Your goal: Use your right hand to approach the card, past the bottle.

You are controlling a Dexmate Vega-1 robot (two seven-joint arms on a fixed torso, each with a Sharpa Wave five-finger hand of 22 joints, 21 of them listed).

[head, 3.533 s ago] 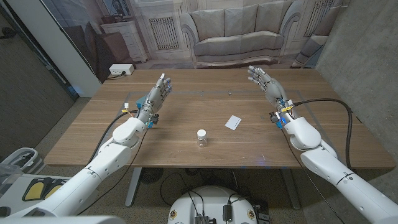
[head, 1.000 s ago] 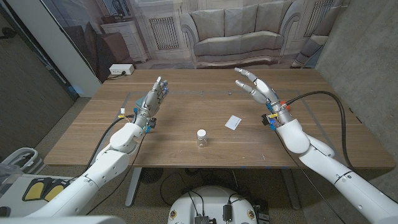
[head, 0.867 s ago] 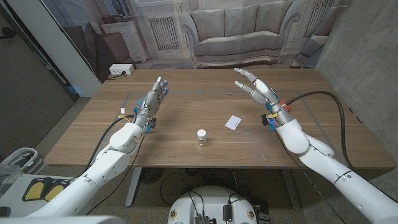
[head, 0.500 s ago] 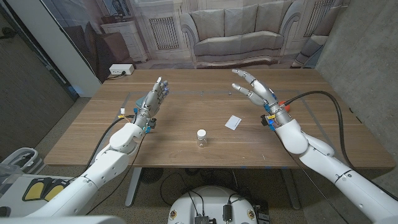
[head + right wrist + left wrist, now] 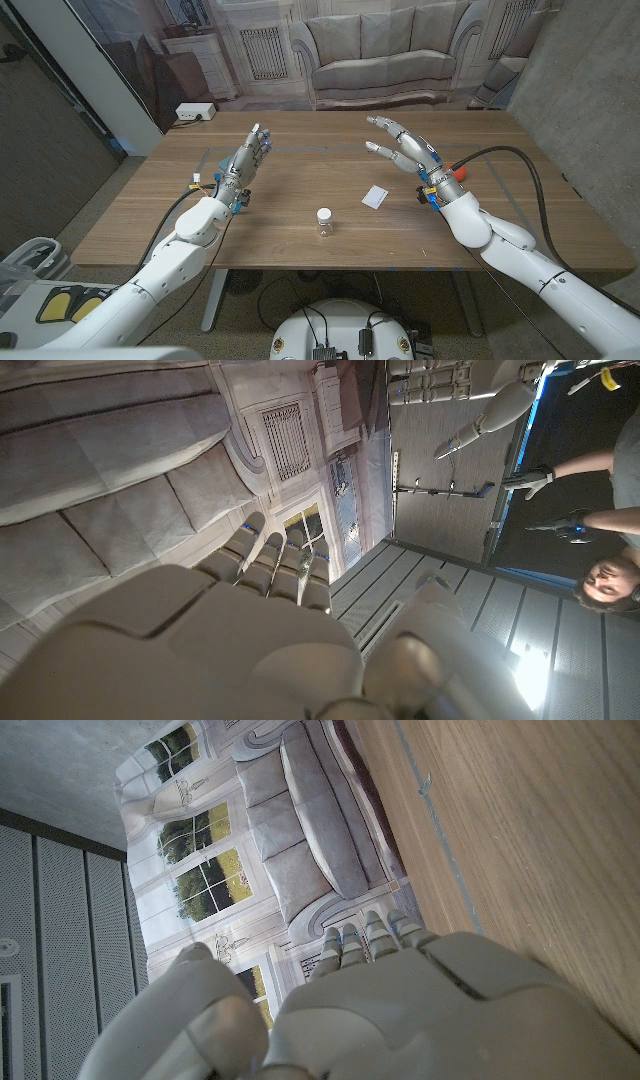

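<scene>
A small white card [image 5: 376,196] lies on the wooden table [image 5: 300,235] right of centre. A little clear bottle with a white cap [image 5: 324,222] stands nearer the front edge, left of the card. My right hand [image 5: 405,147] hovers above the table behind and to the right of the card, fingers spread and empty; its back [image 5: 200,645] fills the lower part of the right wrist view. My left hand [image 5: 248,158] is raised over the left half of the table, fingers straight and together, holding nothing; its back [image 5: 400,1010] appears in the left wrist view.
A backdrop printed with a sofa [image 5: 390,50] hangs behind the table's far edge. A white power strip [image 5: 194,112] sits on the table's far left corner. A black cable [image 5: 530,175] loops from my right wrist. A person [image 5: 605,570] appears in the right wrist view.
My right hand has swung leftward and tilted its fingers toward the table's middle, closing in above the card. The left hand, card and bottle have stayed put.
</scene>
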